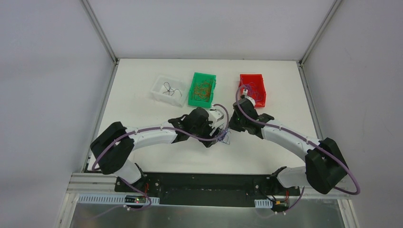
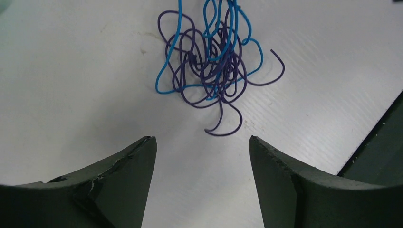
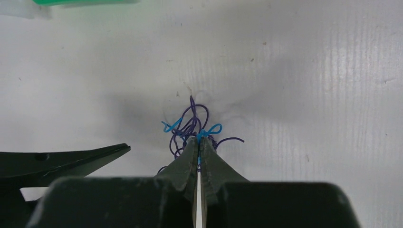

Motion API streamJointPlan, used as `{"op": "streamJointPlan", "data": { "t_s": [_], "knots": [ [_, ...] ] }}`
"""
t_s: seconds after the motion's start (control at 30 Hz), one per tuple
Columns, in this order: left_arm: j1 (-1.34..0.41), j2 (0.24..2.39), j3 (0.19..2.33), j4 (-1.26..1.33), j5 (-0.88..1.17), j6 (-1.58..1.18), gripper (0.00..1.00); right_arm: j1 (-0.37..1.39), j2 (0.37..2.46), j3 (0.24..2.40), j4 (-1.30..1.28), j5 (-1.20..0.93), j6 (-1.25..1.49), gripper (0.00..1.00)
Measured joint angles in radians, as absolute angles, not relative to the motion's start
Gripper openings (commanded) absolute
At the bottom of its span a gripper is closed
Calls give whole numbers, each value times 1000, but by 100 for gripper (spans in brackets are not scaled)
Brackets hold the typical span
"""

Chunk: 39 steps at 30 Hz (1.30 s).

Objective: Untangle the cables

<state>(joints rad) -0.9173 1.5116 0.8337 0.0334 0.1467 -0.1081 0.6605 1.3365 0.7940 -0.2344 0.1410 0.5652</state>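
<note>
Midway along the desk (image 1: pixel 190 159), toward its near edge, the cables (image 2: pixel 209 66) lie in a blue-and-purple tangle. The left gripper (image 2: pixel 202 142) stands with fingers apart just before it; the right gripper (image 3: pixel 198 141) is clamped on its blue strands. A clear bin (image 1: pixel 157 95), a green bin (image 1: pixel 199 103) and a red bin (image 1: pixel 260 80) sit toward the far edge.

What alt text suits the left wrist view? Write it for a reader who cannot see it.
A small tangle of thin blue and purple cables lies on a white table, just ahead of the open left gripper, which frames the bottom of the view and does not touch the tangle.
</note>
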Motion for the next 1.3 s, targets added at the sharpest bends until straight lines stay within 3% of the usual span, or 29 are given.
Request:
{"op": "streamJointPlan", "data": {
  "t_s": [0.37, 0.4, 0.43, 0.5, 0.53, 0.77, 0.97, 1.3],
  "knots": [
    [-955, 1664, 953, 47, 165, -6, 66, 656, 1336, 799, -233, 114, 566, 0],
    [-956, 1667, 953, 47, 174, -7, 61, 656, 1336, 799, -234, 115, 565, 0],
    [-956, 1668, 953, 47, 181, -7, 50, 653, 1337, 799, -237, 114, 567, 0],
    [-956, 1668, 951, 48, 188, -9, 12, 648, 1338, 799, -235, 114, 568, 0],
    [-956, 1668, 949, 48, 192, -14, 0, 646, 1339, 799, -235, 114, 569, 0],
    [-953, 1656, 908, 48, 155, -68, 0, 627, 1349, 799, -239, 118, 569, 0],
    [-899, 1525, 819, 31, 119, -153, 0, 562, 1343, 785, -251, 160, 592, 0],
    [-610, 1254, 694, -119, 6, -387, 0, 415, 1226, 671, -322, 287, 654, 0]
  ]
}}
